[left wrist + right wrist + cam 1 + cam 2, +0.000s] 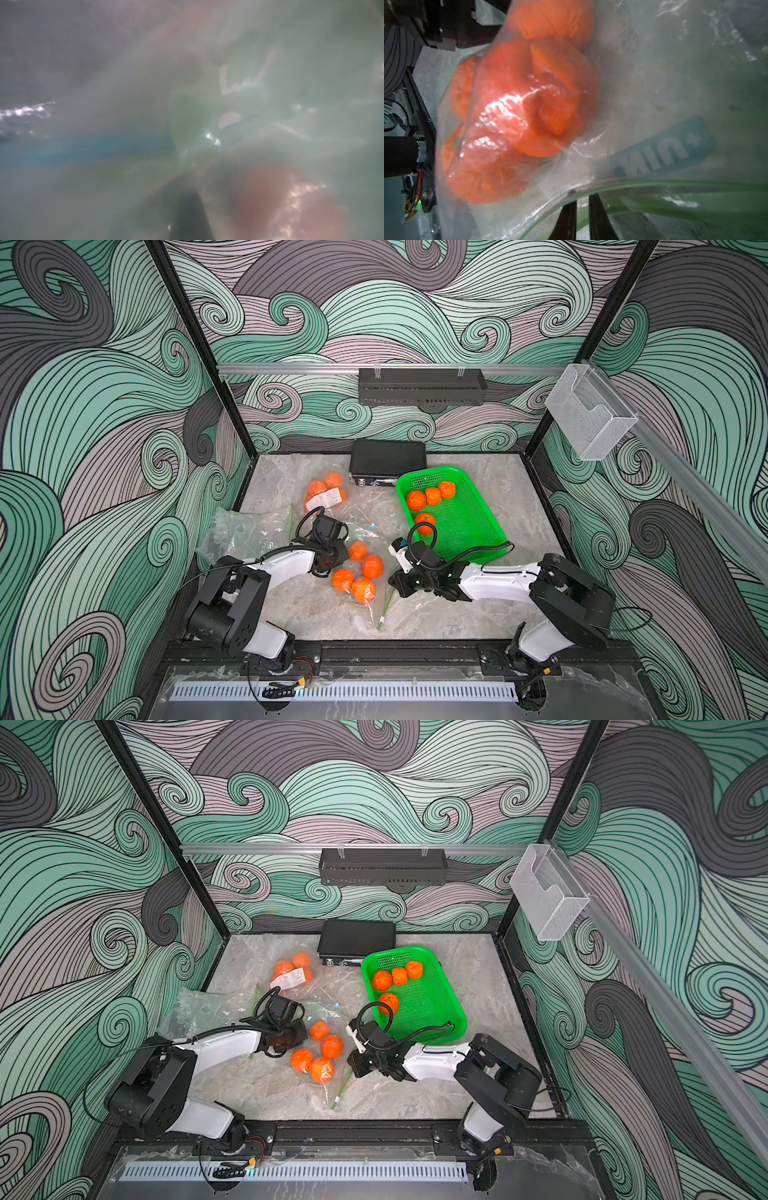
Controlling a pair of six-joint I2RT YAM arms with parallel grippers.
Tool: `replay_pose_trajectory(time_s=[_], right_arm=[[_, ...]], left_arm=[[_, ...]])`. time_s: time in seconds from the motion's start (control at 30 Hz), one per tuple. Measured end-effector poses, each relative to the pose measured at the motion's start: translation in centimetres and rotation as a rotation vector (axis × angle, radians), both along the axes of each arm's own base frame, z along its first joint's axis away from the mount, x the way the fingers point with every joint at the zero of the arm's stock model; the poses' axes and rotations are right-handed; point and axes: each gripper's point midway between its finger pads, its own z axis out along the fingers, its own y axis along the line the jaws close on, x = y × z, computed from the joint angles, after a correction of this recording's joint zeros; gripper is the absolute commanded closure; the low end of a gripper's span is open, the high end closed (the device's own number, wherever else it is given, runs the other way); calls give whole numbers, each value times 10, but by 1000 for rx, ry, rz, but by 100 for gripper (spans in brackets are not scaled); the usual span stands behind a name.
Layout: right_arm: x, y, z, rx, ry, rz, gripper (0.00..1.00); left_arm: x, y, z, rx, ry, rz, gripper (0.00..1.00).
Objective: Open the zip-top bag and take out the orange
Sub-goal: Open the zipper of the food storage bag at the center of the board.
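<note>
Judging progress, I see four round oranges (372,566) not yet out of the clear plastic zip-top bag (643,93), left gripper (330,562) pinching it, right gripper (582,202) slightly parted.

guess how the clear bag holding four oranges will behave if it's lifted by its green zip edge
Probably floppy: the bag is thin, wrinkled film that drapes over the oranges. Likely bottom-heavy, so it should sag with the four fruits bunching low. The glossy film and narrow zip edge may slip from a pinch.
</note>
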Motion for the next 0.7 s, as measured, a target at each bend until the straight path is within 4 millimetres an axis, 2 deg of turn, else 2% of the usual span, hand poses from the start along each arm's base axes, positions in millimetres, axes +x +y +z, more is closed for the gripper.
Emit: replay_pose_trajectory(time_s=[0.13,0.33,0.7], right_arm=[[-5,4,-8,-6,7,33,69],[-12,22,-4,23,-70,154,48],[-7,38,6,45,-268,315,25]], left_arm=[[0,0,0,0,0,-2,100],[0,-1,1,-2,-3,-5,100],[-1,-2,2,-8,-6,-25,100]])
